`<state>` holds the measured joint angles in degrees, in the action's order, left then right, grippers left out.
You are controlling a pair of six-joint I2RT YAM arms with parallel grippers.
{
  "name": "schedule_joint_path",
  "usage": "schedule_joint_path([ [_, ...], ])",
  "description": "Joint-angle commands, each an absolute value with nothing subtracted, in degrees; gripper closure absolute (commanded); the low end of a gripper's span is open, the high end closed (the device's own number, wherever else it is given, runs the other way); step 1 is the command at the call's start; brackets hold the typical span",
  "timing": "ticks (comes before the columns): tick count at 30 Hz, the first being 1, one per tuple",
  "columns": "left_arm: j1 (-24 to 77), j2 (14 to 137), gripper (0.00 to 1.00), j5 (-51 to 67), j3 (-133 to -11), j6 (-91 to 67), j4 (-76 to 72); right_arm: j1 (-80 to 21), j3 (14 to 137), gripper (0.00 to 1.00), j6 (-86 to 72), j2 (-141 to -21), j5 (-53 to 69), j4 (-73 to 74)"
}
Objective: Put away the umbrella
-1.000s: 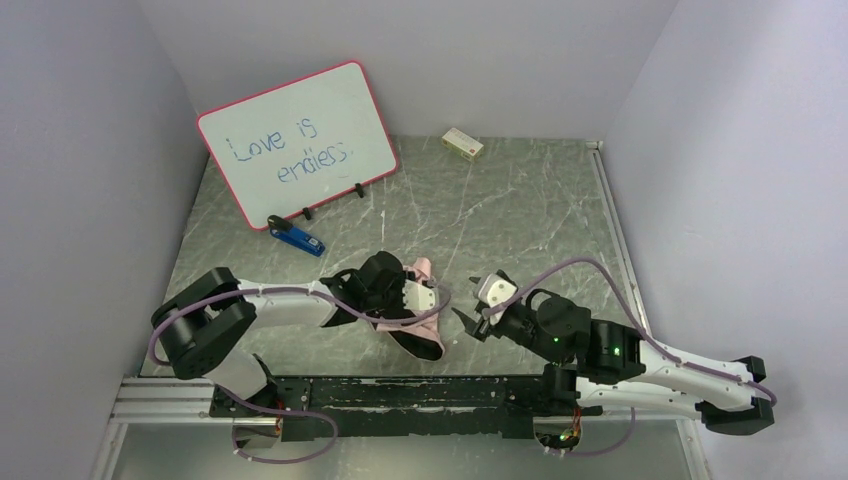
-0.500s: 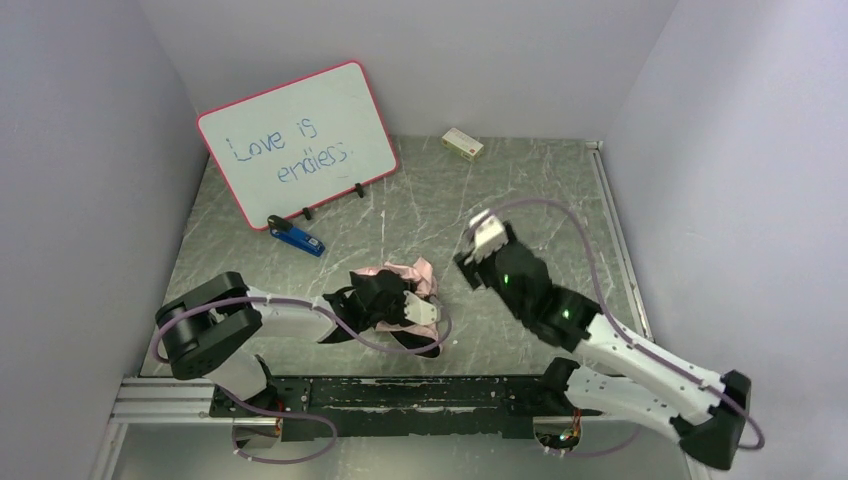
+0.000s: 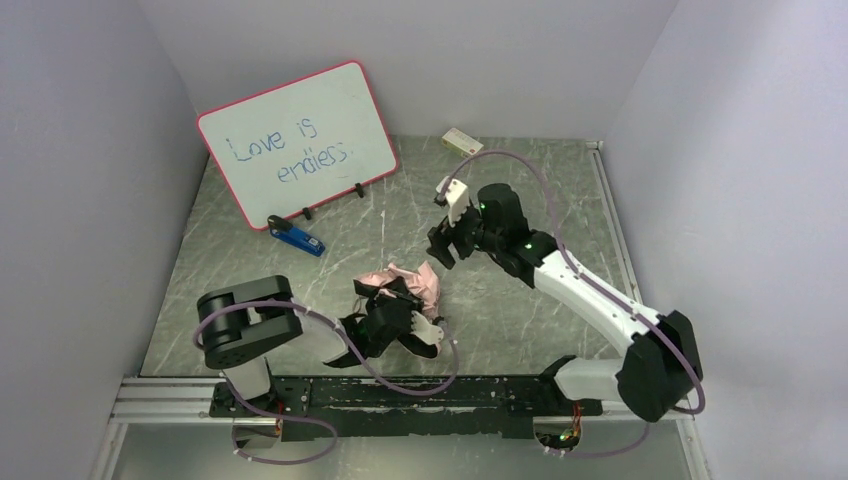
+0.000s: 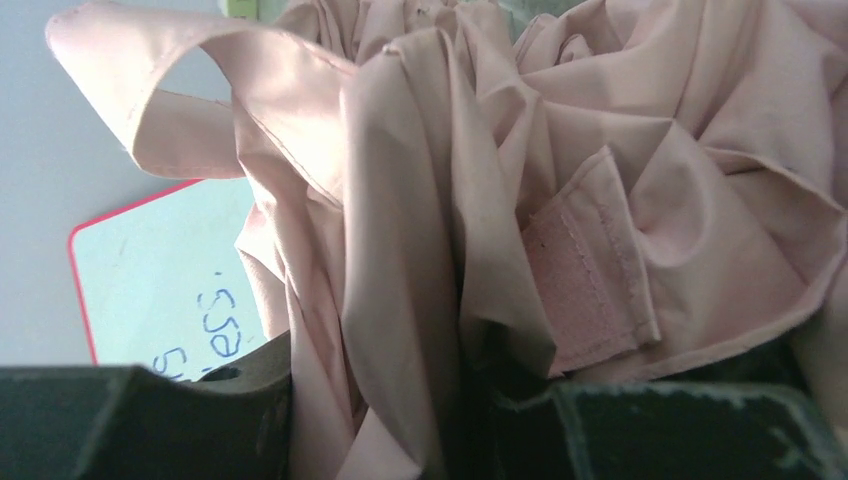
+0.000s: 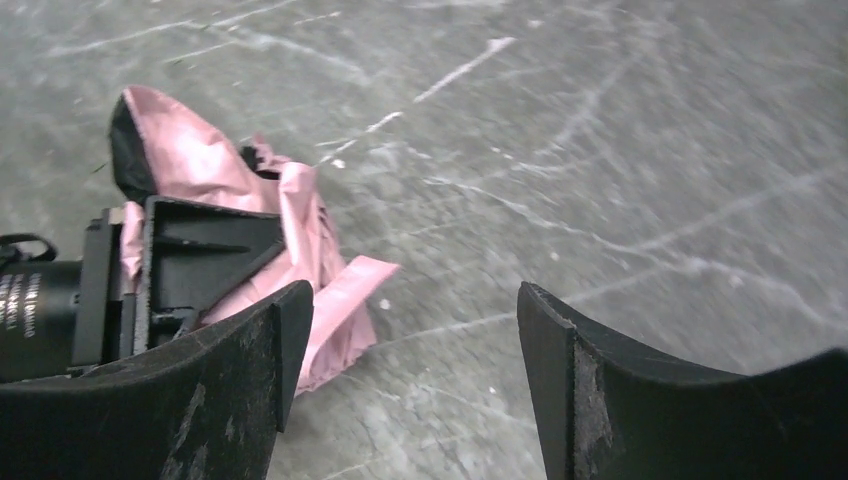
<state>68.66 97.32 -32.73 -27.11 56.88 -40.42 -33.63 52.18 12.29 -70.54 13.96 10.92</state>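
Observation:
The umbrella (image 3: 410, 282) lies crumpled on the table near the front, pale pink with black inside. My left gripper (image 3: 395, 303) is shut on its near side. In the left wrist view the umbrella's pink cloth (image 4: 420, 200) fills the frame and runs down between the two dark fingers (image 4: 140, 420), and its strap (image 4: 580, 290) hangs at the right. My right gripper (image 3: 445, 245) hovers open over the table, right of and beyond the umbrella. In its own view the right gripper (image 5: 410, 300) holds nothing, with the umbrella (image 5: 170, 130) to its left.
A pink-framed whiteboard (image 3: 298, 140) leans at the back left, also visible in the left wrist view as the whiteboard (image 4: 150, 270). A blue stapler (image 3: 296, 237) lies in front of it. A small box (image 3: 462, 143) sits by the back wall. Walls close in on three sides.
My right arm has swung farther back over the table, its jaws opening wider. The left gripper has stayed nearly in place with the umbrella.

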Motion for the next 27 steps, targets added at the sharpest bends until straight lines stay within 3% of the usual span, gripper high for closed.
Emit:
schedule_joint_path([
  [1, 71.0, 102.5, 0.95, -35.4, -24.0, 60.3, -42.8, -33.3, 55.5, 0.22, 21.5, -74.9, 29.0, 12.4],
  [8, 73.0, 104.3, 0.95, -36.5, -23.2, 60.9, -45.2, -33.4, 60.3, 0.22, 35.8, -81.2, 34.5, 26.3],
  [27, 74.6, 106.4, 0.95, -39.1, -22.3, 62.7, -49.6, -36.8, 58.9, 0.23, 41.4, -90.7, 37.7, 27.9],
])
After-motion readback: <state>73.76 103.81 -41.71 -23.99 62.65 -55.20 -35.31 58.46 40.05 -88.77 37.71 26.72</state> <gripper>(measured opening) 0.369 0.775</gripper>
